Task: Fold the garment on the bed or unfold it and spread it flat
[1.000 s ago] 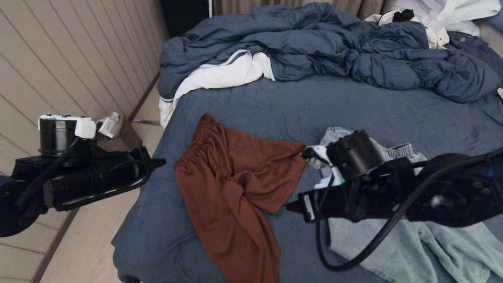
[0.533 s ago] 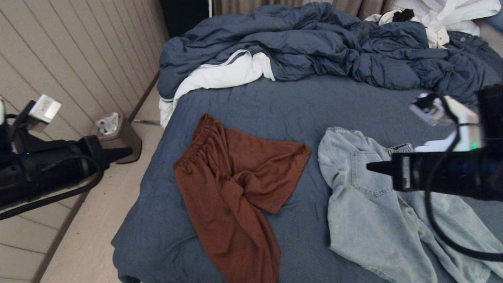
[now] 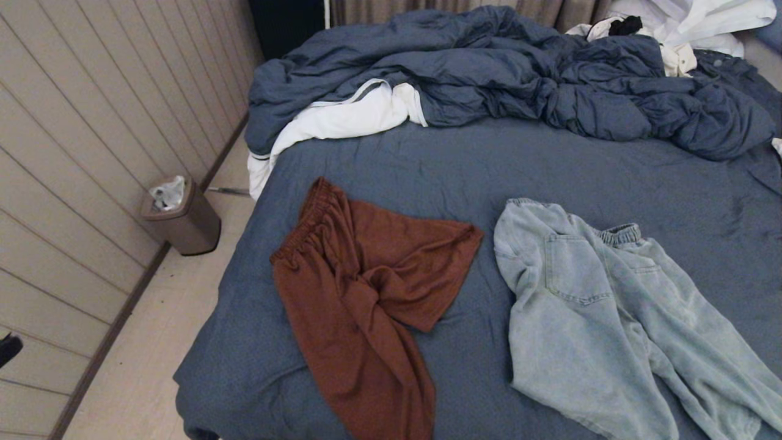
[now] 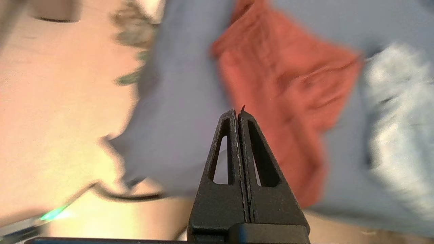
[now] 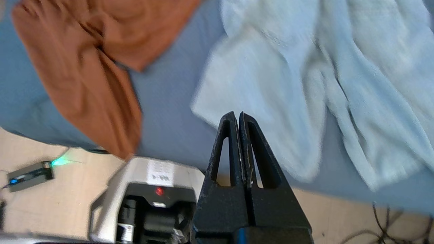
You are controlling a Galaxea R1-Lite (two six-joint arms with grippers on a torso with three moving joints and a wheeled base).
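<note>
Clearly neither garment is in hand: the left gripper (image 4: 238, 113) and the right gripper (image 5: 237, 117) each show jaws pressed fully together with nothing between them, both hanging off the near edge of the bed (image 3: 427, 165), clear of the cloth. In the head view no more than a dark tip of something shows at the far left edge, and the right arm is out of sight there. The rust-brown shorts (image 3: 360, 293) lie on the bed's slate-blue sheet toward its left side, waistband toward the headboard, one leg twisted over the other and the lower leg reaching the near edge; the pale denim trousers (image 3: 605, 318) lie just beside them on the right, apart by a strip of sheet, rumpled, with their legs running toward the near right corner. The likeliest trouble — judging from this layout — is a pinch that catches the sheet together with the fabric, dragging the bedding instead of the garment. The twist in the shorts could tighten if only one corner is pulled. A tug on the hanging leg might slide the shorts off the bed's edge. The rumpled blue duvet (image 3: 501, 79) and white linens (image 3: 342, 119) sit well away near the head, unlikely to interfere.
</note>
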